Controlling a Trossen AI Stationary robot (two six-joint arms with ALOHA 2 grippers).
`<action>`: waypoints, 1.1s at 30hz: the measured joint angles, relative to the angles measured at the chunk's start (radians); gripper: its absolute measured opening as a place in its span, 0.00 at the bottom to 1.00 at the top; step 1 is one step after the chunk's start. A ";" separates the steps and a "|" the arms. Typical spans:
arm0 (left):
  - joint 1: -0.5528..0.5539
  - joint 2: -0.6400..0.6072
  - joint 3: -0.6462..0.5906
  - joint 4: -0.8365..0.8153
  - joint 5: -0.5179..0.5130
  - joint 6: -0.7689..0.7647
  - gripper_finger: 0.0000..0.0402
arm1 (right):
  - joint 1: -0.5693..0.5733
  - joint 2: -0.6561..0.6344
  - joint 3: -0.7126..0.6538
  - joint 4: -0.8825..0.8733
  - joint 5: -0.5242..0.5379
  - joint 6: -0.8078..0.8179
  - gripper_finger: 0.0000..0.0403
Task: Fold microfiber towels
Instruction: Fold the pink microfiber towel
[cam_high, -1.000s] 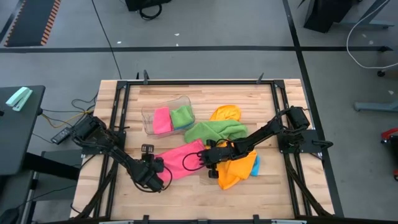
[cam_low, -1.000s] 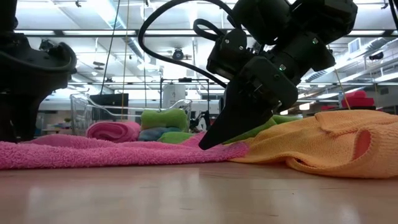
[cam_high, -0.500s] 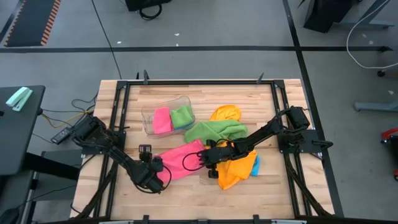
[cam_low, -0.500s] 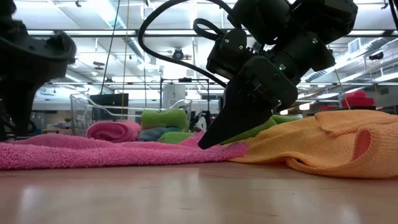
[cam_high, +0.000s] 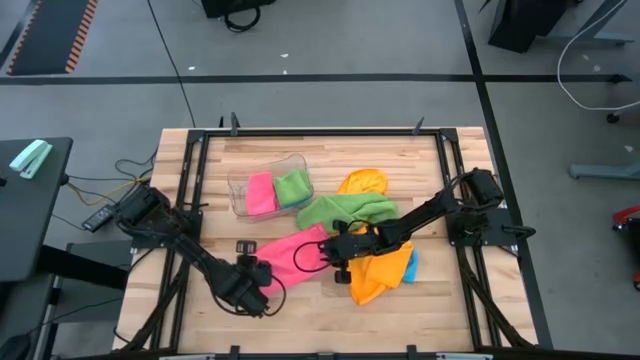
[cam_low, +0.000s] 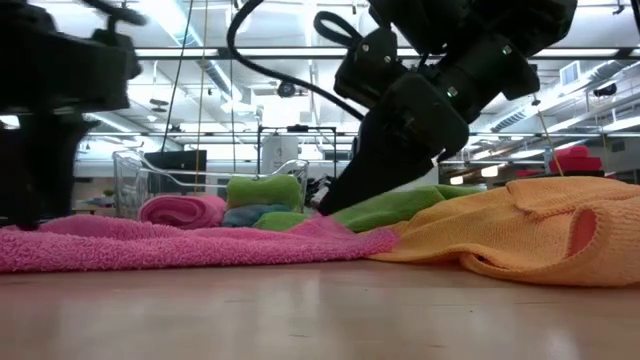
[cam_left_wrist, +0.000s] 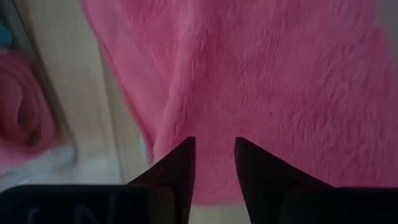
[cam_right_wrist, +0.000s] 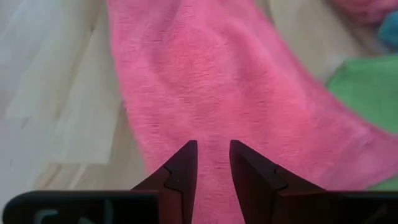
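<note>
Standing at the table's near edge, I see the left gripper (cam_high: 262, 272) low at about seven o'clock from the table's middle, its tips on the near-left end of the spread pink towel (cam_high: 290, 260); in its wrist view the two dark fingers (cam_left_wrist: 176, 167) stand a narrow gap apart with pink pile showing between them, and I cannot tell whether they pinch it; at eleven o'clock sits the clear plastic tub (cam_high: 240, 195), holding a folded pink cloth (cam_high: 261, 192) and a folded green cloth (cam_high: 293, 186); dead centre, the right gripper (cam_high: 332, 252) hovers just above the pink towel's far-right end, fingers (cam_right_wrist: 180, 168) likewise slightly parted over the cloth; just at one o'clock of it lies the crumpled green towel (cam_high: 345, 210), and the orange towel (cam_high: 380, 272) bunches beneath the right arm, towards four o'clock, a blue towel (cam_high: 411, 268) peeping out beside it.
</note>
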 joint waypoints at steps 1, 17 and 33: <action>0.006 0.000 0.000 0.016 -0.001 0.005 0.29 | 0.000 -0.006 0.000 -0.003 0.019 -0.010 0.26; 0.023 0.000 -0.001 0.113 0.000 -0.010 0.27 | -0.090 0.013 -0.001 -0.001 0.185 -0.088 0.39; 0.023 0.000 -0.001 0.113 0.001 -0.026 0.24 | -0.132 0.075 -0.001 0.066 0.103 -0.105 0.38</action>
